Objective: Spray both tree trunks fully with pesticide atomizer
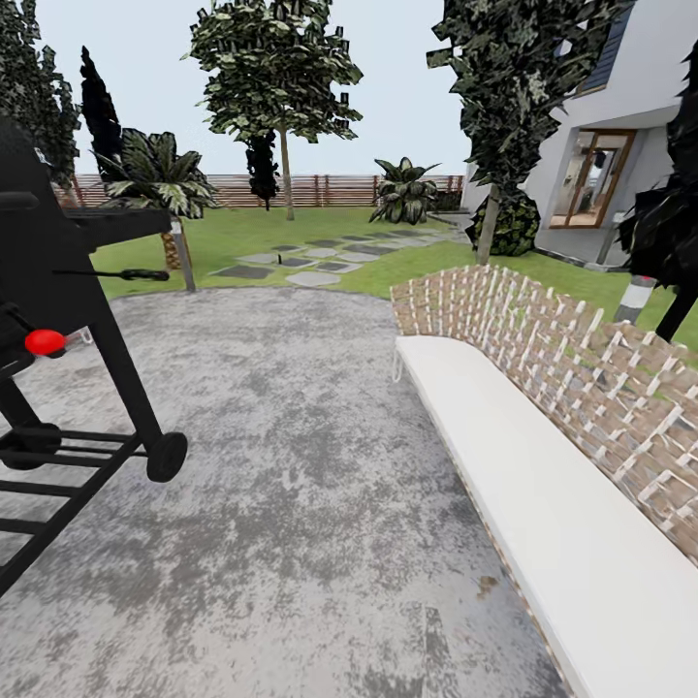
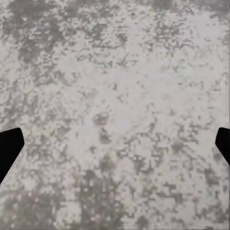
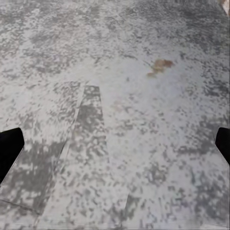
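The pesticide atomizer is small and dark, far ahead on the stepping stones. Across the green lawn point(image 1: 242, 233) stand two tall trees: one far ahead with a thin-looking straight trunk point(image 1: 286, 179), the other at the right near the house with a pale trunk point(image 1: 488, 228). In the left wrist view my left gripper point(image 2: 115, 143) is open over mottled grey paving, its black fingertips point(image 2: 9, 148) at the picture's edges. In the right wrist view my right gripper point(image 3: 115, 148) is open too, above the same paving, with nothing between the fingers.
I stand on round grey stone paving point(image 1: 291, 465). A black wheeled grill point(image 1: 68, 320) is close on the left. A long white bench with a woven back point(image 1: 543, 456) runs along the right. Stepping stones point(image 1: 310, 262) lead over the grass to the brown fence point(image 1: 330, 189). A short palm point(image 1: 160, 179) stands at left.
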Robot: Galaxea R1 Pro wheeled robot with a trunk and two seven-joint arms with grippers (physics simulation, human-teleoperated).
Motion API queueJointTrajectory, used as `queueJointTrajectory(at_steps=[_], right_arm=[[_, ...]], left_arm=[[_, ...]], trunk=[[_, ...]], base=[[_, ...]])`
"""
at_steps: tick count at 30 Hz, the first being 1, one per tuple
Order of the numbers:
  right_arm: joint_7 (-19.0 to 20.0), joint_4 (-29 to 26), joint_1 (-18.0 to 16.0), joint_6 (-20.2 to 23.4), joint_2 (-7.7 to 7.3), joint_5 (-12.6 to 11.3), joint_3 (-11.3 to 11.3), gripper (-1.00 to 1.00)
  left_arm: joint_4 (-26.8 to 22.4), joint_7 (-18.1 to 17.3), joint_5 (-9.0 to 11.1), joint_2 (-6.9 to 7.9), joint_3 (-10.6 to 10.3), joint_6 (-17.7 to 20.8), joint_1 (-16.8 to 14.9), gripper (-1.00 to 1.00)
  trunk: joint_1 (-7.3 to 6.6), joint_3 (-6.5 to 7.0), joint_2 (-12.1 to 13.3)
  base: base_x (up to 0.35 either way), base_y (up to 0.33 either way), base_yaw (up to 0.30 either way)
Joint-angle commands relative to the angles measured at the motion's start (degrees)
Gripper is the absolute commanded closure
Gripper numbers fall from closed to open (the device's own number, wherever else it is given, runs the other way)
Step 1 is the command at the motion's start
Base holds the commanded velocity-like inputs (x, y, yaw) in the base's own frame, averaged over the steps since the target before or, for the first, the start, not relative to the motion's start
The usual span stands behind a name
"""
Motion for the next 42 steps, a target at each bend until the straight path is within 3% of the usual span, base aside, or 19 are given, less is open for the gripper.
queueJointTrajectory(at_steps=[1,23,42], right_arm=[[-0.01,0.00,0.00,-0.01,0.00,0.00,0.01,-1.00],[0.13,0.09,0.00,0.00,0.00,0.09,0.04,-1.00],[0.13,0.09,0.00,0.00,0.00,0.09,0.12,-1.00]], left_arm=[[0.01,0.00,0.00,0.00,0.00,0.00,0.00,-1.00],[0.03,0.00,0.00,0.00,0.00,0.00,0.00,-1.00],[0.06,0.00,0.00,0.00,0.00,0.01,0.00,-1.00]], trunk=[[0.00,0.00,0.00],[0.00,0.00,0.00],[0.00,0.00,0.00]], base=[[0.334,0.000,0.000],[0.325,0.143,0.000],[0.337,0.010,0.000]])
